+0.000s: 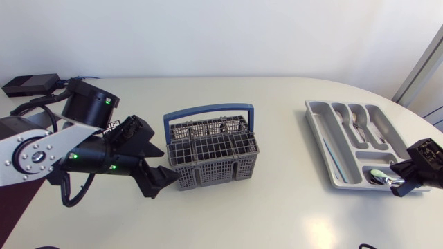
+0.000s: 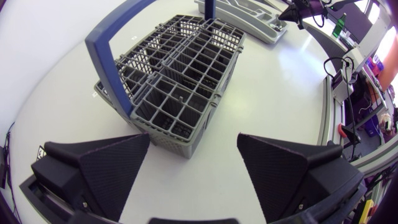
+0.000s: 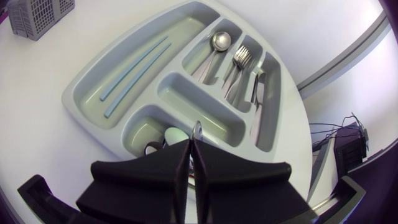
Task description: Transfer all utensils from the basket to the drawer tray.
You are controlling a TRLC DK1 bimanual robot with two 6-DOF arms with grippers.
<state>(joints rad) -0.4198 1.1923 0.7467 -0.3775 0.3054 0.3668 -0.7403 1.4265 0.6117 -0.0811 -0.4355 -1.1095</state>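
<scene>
The grey wire basket (image 1: 211, 146) with a blue handle stands mid-table; I make out no utensil in its cells (image 2: 180, 74). My left gripper (image 1: 160, 160) sits open just left of it, one basket corner facing the gap between its fingers (image 2: 194, 146). At the right lies the grey drawer tray (image 1: 331, 149), holding two pale blue sticks (image 3: 134, 68), a spoon (image 3: 217, 42), forks (image 3: 241, 59) and a knife (image 3: 258, 93). My right gripper (image 3: 191, 149) is shut on the handle of a small spoon (image 1: 379, 178) over the tray's small near compartment (image 3: 140, 121).
A black box (image 1: 29, 84) with cables lies at the far left corner. The tray reaches close to the table's right edge. Bare tabletop lies between basket and tray and in front of both.
</scene>
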